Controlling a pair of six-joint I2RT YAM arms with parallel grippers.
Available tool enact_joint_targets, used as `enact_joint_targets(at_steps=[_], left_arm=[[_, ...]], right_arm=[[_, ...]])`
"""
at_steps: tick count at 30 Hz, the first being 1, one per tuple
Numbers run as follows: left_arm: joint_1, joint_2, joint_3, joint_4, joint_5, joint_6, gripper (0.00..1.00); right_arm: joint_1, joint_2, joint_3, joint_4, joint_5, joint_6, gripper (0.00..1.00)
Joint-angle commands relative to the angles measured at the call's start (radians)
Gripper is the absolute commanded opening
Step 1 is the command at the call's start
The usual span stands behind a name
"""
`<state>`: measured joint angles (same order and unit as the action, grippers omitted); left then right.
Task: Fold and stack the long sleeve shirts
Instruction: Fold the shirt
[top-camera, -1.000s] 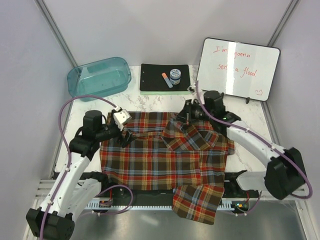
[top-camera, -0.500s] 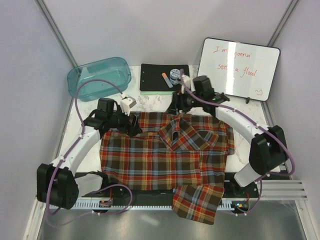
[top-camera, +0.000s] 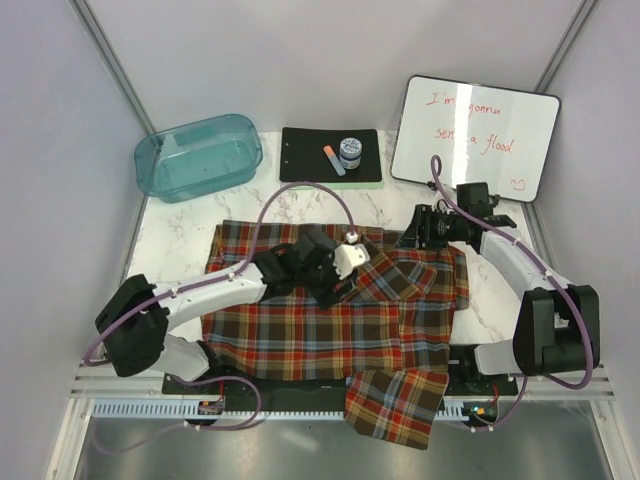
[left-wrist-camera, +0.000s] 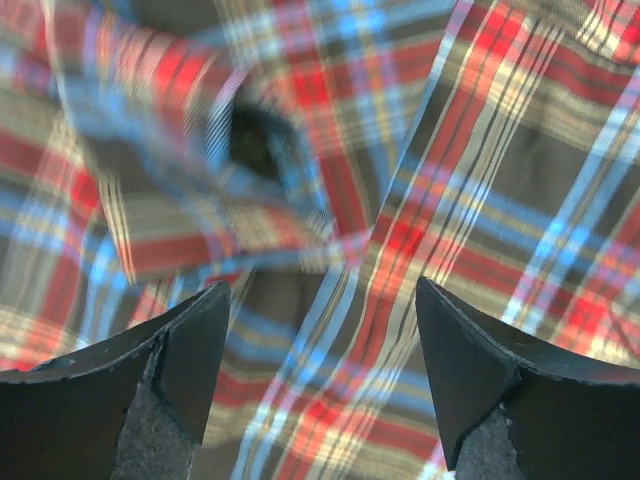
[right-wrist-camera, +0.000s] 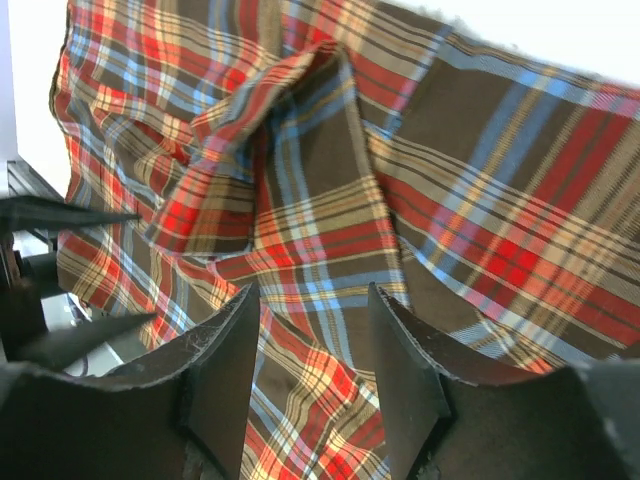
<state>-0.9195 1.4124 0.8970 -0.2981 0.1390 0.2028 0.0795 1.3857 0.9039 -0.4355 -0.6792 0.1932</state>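
Bare marble is left open L of the plaid shirt, which is spread flat mid-table w/ one flap hung over the near edge. L gripper is held jaws apart, empty, over the rumpled sleeve. R gripper is likewise parted at the far-R shoulder.

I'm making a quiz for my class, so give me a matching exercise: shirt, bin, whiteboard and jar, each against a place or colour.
1 shirt
2 bin
3 whiteboard
4 jar

A far right, red writing
B teal, far left
C on the black pad
D plaid, in the middle

Pairs: 1-D, 2-B, 3-A, 4-C
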Motion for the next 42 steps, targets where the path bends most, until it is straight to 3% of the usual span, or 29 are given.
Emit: enact_joint_targets(at_steps=[1,8,14,21,24,25,27,30,34,42], left_arm=[[-0.113,0.085,0.072,0.125,-0.272,0.027,0.81],[-0.130,0.240,0.141,0.154,-0.380,0.029,0.69],[-0.130,0.290,0.154,0.201,-0.404,0.021,0.68],[-0.102,0.324,0.152,0.225,-0.424,0.049,0.56],[-0.081,0.324,0.169,0.211,-0.397,0.053,0.33],[-0.078,0.326,0.175,0.189,-0.377,0.056,0.18],[-0.070,0.318,0.195,0.166,-0.363,0.056,0.03],[-0.065,0.287,0.229,0.104,-0.306,0.066,0.02],[-0.068,0.191,0.281,-0.051,-0.095,0.089,0.02],[-0.103,0.002,0.266,-0.355,0.246,0.299,0.02]], right_arm=[[-0.044,0.025,-0.010,0.006,-0.051,-0.028,0.54],[-0.060,0.087,0.006,-0.026,-0.062,-0.083,0.54],[-0.069,0.096,0.001,-0.032,-0.074,-0.109,0.53],[-0.070,0.095,-0.002,-0.032,-0.077,-0.123,0.53],[-0.072,0.093,-0.008,-0.035,-0.076,-0.132,0.54],[-0.070,0.093,-0.010,-0.035,-0.074,-0.136,0.54],[-0.072,0.099,-0.011,-0.035,-0.077,-0.141,0.55],[-0.072,0.107,-0.002,-0.037,-0.080,-0.155,0.57],[-0.076,0.118,0.036,-0.034,-0.065,-0.179,0.59],[-0.129,0.194,0.197,0.029,-0.129,-0.138,0.54]])
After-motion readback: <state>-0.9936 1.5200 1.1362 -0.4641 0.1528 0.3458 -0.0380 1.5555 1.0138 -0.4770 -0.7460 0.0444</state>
